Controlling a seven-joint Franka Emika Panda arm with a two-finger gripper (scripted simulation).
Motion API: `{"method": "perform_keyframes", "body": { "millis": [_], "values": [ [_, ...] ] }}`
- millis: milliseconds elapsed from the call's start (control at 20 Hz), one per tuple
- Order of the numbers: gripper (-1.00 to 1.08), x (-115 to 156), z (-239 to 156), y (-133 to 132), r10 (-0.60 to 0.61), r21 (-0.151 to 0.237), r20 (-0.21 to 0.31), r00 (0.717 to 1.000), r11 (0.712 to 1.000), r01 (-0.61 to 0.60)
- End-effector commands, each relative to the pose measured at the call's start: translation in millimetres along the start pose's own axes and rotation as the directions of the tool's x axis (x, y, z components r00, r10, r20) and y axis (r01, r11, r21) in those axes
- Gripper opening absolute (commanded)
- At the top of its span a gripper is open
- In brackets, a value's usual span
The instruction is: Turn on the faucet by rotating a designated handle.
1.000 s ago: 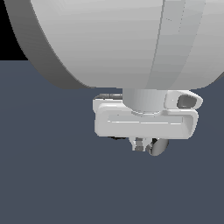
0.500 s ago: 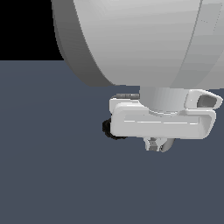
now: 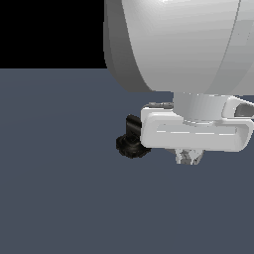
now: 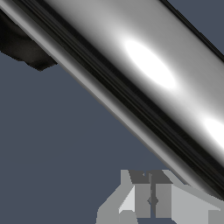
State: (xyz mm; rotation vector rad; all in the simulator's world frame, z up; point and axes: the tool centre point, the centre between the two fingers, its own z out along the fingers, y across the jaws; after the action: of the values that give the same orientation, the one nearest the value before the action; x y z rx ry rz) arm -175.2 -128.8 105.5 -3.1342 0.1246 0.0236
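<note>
The faucet's round black base (image 3: 131,145) shows in the exterior view, just to the left of my white hand. In the wrist view the base (image 4: 24,46) is a dark patch in one corner. The chrome handle (image 4: 144,78) fills the wrist view as a thick mirror bar running diagonally, very close to the camera. In the exterior view my hand hides it. My gripper (image 3: 189,158) points down with its fingers close together. In the wrist view the gripper (image 4: 151,201) looks shut and empty, with the handle running beside the fingertips, not between them.
The large white arm link (image 3: 183,44) fills the upper right of the exterior view and hides what lies behind it. The dark blue-grey floor (image 3: 59,188) spreads around the faucet.
My arm and hand have moved toward the exterior view's right. The black base, hidden at first, has come into sight at the hand's left side.
</note>
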Motion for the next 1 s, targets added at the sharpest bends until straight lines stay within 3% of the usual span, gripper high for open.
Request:
{"method": "perform_keyframes", "body": {
  "millis": [0,950],
  "values": [
    [-1.0,14.7,-1.1,2.3,-0.017,-0.004,-0.01,1.0,1.0,0.016],
    [-1.0,67.8,-2.7,52.3,-0.009,-0.004,-0.013,1.0,1.0,0.009]
  ]
}}
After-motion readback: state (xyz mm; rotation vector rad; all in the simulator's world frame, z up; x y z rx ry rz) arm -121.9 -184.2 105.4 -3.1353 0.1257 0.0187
